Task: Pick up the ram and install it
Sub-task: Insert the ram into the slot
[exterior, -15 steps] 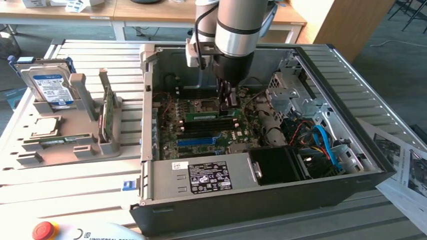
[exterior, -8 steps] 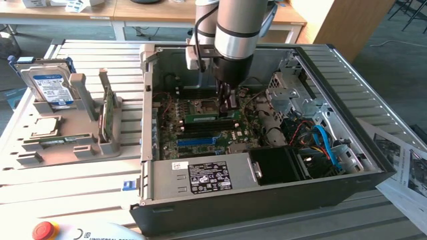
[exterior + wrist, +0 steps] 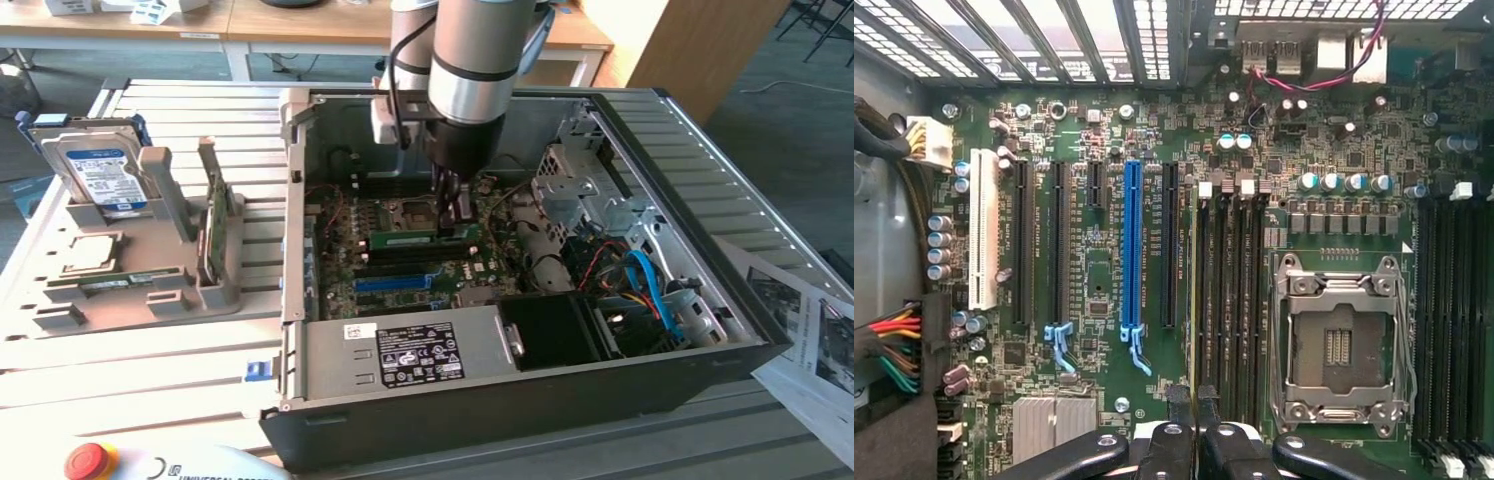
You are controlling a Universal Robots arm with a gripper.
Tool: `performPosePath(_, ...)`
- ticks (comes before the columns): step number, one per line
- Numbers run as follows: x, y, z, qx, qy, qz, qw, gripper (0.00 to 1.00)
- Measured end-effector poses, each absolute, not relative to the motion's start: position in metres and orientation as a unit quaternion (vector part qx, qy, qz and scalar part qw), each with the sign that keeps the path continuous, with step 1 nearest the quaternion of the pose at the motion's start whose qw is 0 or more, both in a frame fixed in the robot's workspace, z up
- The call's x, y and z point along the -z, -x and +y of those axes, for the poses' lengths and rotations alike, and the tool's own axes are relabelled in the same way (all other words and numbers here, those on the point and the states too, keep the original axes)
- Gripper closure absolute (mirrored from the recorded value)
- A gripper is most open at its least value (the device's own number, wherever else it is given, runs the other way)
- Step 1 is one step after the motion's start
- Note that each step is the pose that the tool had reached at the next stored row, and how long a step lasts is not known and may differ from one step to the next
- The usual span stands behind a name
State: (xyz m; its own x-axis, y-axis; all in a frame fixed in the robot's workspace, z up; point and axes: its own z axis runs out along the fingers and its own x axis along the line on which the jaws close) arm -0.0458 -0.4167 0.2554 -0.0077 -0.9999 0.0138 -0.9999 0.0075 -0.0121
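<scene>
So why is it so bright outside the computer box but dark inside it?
Exterior view: daylight washes the slatted table pale and puts a shine on the silver arm, while the case walls shade the motherboard where the gripper holds the ram. Wrist view: the vent grille glows white, and the motherboard is evenly lit.

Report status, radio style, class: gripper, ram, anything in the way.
Gripper shut on ram. Ram edge-on, low at memory slots beside empty CPU socket; seating cannot be told. Nothing seen blocking the slots.
</scene>
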Motion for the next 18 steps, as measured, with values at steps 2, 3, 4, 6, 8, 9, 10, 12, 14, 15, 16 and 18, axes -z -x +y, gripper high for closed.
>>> performPosePath(2, -0.2543, 0.0457, -0.4167, -0.009, -0.704, -0.71, 0.001, 0.88)
performPosePath(3, -0.2537, 0.0458, -0.4167, -0.009, -0.704, -0.71, 0.001, 0.88)
performPosePath(4, -0.2531, 0.0458, -0.4167, -0.009, -0.704, -0.71, 0.001, 0.88)
performPosePath(6, -0.2519, 0.0458, -0.4167, -0.009, -0.704, -0.71, 0.001, 0.88)
performPosePath(8, -0.2506, 0.0458, -0.4167, -0.009, -0.704, -0.71, 0.001, 0.88)
performPosePath(9, -0.2499, 0.0457, -0.4167, -0.009, -0.704, -0.71, 0.001, 0.88)
performPosePath(10, -0.2494, 0.0457, -0.4167, -0.009, -0.704, -0.71, 0.001, 0.88)
performPosePath(12, -0.2489, 0.0458, -0.4168, -0.009, -0.704, -0.71, 0.001, 0.88)
performPosePath(14, -0.2489, 0.0458, -0.4167, -0.009, -0.704, -0.71, 0.001, 0.88)
performPosePath(15, -0.2487, 0.0458, -0.4167, -0.009, -0.704, -0.71, 0.001, 0.88)
performPosePath(16, -0.2487, 0.0458, -0.4167, -0.009, -0.704, -0.71, 0.001, 0.88)
performPosePath(18, -0.2487, 0.0458, -0.4167, -0.009, -0.704, -0.71, 0.001, 0.88)
